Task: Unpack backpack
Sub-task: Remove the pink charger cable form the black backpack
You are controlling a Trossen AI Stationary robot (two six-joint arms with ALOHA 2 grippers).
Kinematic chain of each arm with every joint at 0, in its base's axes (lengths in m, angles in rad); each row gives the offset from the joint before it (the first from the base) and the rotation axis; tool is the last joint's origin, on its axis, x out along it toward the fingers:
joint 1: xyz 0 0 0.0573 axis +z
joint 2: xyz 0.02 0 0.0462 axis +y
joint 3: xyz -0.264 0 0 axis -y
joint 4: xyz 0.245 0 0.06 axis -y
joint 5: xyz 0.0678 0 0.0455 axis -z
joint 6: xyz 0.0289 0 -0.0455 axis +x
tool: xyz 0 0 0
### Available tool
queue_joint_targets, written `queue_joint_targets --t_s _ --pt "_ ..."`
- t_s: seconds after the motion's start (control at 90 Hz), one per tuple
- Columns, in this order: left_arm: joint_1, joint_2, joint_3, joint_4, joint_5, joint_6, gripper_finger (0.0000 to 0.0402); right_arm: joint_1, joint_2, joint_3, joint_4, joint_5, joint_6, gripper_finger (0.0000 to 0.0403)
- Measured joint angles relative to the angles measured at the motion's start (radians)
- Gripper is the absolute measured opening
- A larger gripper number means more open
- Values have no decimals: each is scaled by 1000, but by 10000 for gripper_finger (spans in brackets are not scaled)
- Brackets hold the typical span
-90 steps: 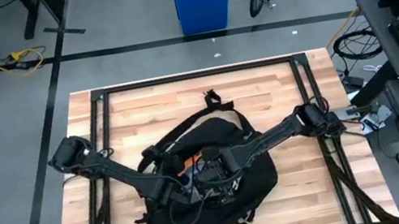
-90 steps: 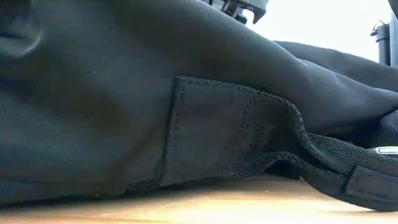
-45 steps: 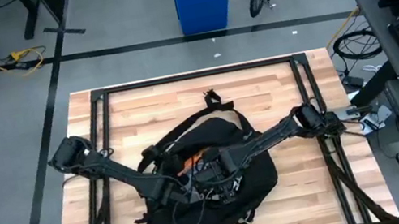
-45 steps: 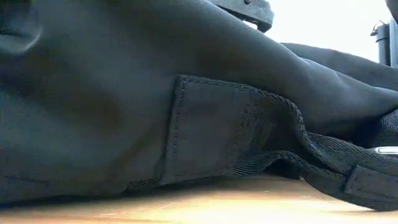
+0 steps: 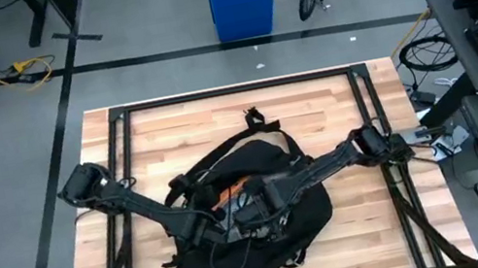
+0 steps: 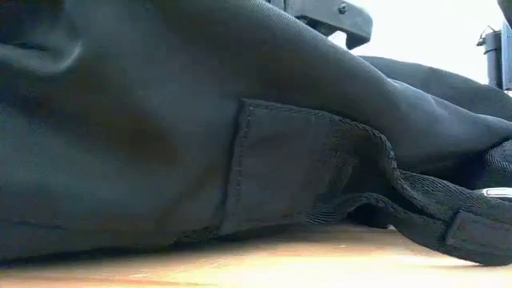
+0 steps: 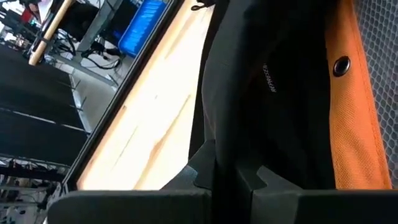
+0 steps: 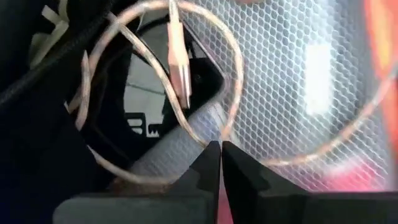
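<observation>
Backpack [image 5: 263, 213] lies at the centre of the wooden table [image 5: 334, 112]. Left gripper [image 7: 233, 180], at the backpack's left side, is pinching a fold of its black fabric beside the orange lining [image 7: 354, 118]. Right gripper [image 8: 221, 162], inside the backpack's opening, has its fingers pressed together against a thin looped cable [image 8: 180, 68] before mesh [image 8: 280, 81].

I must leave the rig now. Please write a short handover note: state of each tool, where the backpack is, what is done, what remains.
Left tool: shut on a fold of the large black soft fabric backpack, at its open mouth, orange lining visible.
Right tool: inside the backpack, fingers nearly closed beside a thin clear looped cable against the mesh pocket; grip not confirmed.
Backpack lies mid wooden table, both arms over it.
Done: bag opened. Left: no item is out on the table yet; everything must still be taken out.
</observation>
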Motion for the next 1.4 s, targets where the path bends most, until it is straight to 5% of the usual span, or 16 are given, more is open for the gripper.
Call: queue_joint_targets --t_s 0.3,0.589,0.956,1.2,1.4 --pt "0 0 0 6 3 0 4 -22 -32 42 10 41 197 12" --pt "0 0 0 7 10 1 4 16 -33 29 4 -51 97 107" --pt "0 0 0 13 12 1 4 17 -34 -3 60 -20 -5 203" --pt "0 0 0 13 18 7 4 -4 -19 -90 150 -94 -36 198" --pt "1 -1 0 14 18 7 4 -29 -23 -135 224 -103 -23 145"
